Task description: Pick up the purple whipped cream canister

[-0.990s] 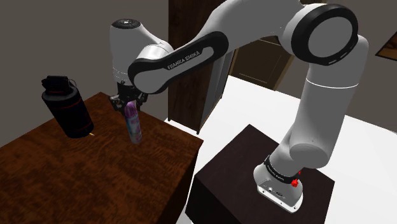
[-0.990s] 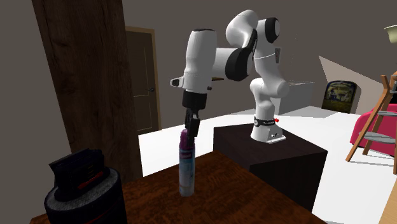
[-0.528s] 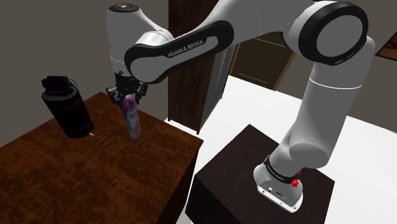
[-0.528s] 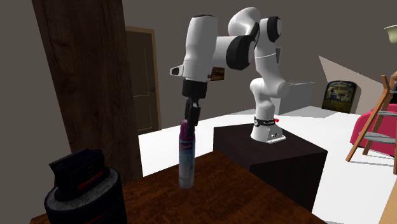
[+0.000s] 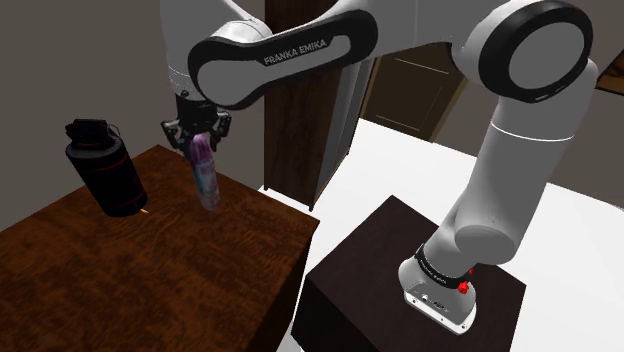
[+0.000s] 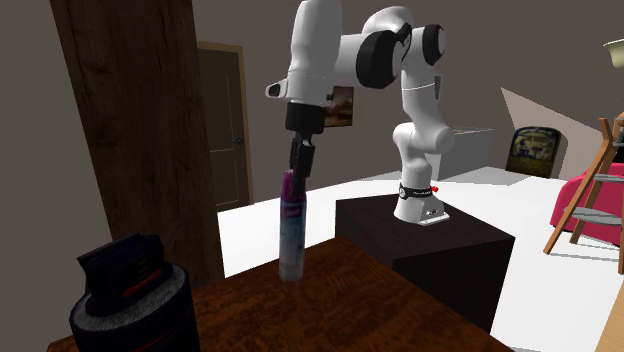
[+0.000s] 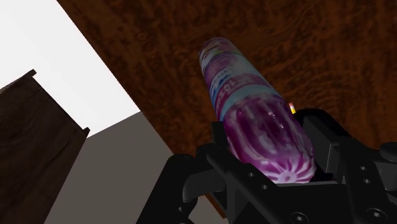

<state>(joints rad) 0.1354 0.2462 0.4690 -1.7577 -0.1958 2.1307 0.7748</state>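
- The purple whipped cream canister (image 5: 206, 185) is gripped at its purple top by the tool (image 5: 197, 135), whose fingers are closed on it
- The canister is hung base-down over the dark wooden worktop (image 5: 150, 270)
- In the shoulder view, a black grenade-shaped bottle (image 5: 104, 168) is seen at the canister's 9 o'clock, well apart

Dark wood worktop (image 5: 150, 270). Black flask (image 5: 103, 165) with red bands stands on it, near the shoulder view's left edge. Behind it, a wide dark wood pillar (image 6: 130, 120), a brown door (image 6: 222, 120) and white floor (image 6: 560, 300). Pink seat (image 6: 590, 215) and framed picture (image 6: 530, 150) at the second exterior view's right.
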